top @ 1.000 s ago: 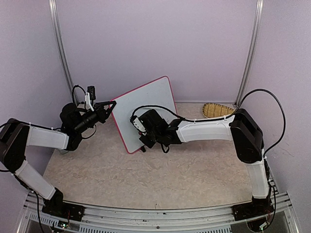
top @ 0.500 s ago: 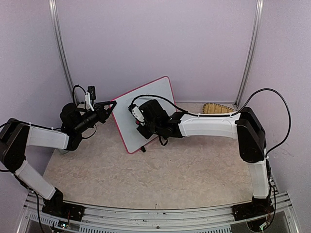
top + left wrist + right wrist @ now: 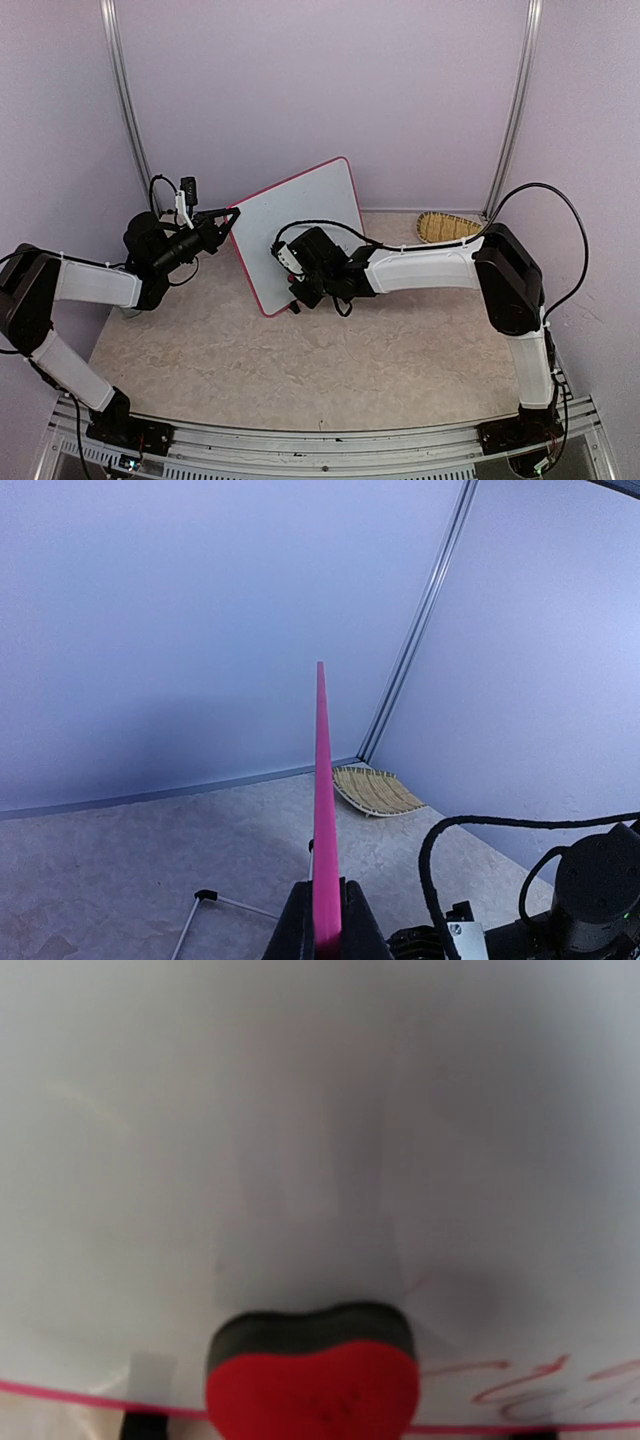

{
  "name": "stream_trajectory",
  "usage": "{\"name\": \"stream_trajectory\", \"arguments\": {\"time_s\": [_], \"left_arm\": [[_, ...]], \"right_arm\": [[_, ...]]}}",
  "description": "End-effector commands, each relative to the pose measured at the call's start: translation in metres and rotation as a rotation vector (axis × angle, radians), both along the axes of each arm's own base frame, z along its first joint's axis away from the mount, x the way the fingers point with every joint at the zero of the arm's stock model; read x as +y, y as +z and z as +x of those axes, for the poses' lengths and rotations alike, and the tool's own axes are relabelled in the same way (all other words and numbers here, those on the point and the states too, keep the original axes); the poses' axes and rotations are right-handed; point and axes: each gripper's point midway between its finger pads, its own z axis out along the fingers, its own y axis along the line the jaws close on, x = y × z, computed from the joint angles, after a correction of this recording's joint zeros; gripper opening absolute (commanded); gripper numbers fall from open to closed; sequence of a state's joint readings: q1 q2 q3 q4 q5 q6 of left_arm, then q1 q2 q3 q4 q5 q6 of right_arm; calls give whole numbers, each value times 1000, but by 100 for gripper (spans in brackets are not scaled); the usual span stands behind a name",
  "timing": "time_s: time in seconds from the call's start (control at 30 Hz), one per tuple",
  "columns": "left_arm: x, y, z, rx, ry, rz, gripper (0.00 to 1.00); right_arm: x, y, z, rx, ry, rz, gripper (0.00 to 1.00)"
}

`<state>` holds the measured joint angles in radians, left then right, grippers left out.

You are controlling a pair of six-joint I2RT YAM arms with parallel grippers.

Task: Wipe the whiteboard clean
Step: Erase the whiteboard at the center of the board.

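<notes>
So the left arm (image 3: 95,285) is coming in from the lower left of the top view, folding at the left edge and laying its forearm low, pointing right. Its left gripper (image 3: 228,214) is sitting centre-left, pinching tight on the rim of the whiteboard (image 3: 300,215) — both fingers (image 3: 295,930) are hugging it at bottom centre of the wrist view. The right arm (image 3: 420,268) is rising up the right side, bending and stretching left to mid-frame, with the right gripper (image 3: 297,272) clamping down on the eraser (image 3: 312,1380).
</notes>
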<state>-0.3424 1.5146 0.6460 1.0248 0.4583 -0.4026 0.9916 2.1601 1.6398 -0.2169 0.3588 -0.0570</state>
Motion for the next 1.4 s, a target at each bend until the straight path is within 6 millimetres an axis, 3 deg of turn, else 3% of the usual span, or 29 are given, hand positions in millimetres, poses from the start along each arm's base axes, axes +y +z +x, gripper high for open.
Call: {"name": "stream_trajectory", "arguments": {"time_s": [0.0, 0.13, 0.5, 0.63, 1.07, 1.37], "left_arm": [[-20, -51, -13, 151, -103, 80, 0], [-20, -50, -13, 150, -102, 80, 0], [-19, -50, -13, 148, -100, 80, 0], [-20, -50, -13, 149, -102, 80, 0], [-20, -51, -12, 151, -105, 80, 0], [-21, -52, -11, 154, -104, 82, 0]], "right_arm": [[-8, -33, -2, 58, -17, -39, 15], [-6, -30, -2, 58, -15, -30, 15], [-1, 45, 26, -61, -57, 87, 15], [-1, 60, 32, -83, -63, 109, 15], [12, 108, 32, -145, -11, 221, 16], [24, 133, 19, -155, 81, 313, 16]]}}
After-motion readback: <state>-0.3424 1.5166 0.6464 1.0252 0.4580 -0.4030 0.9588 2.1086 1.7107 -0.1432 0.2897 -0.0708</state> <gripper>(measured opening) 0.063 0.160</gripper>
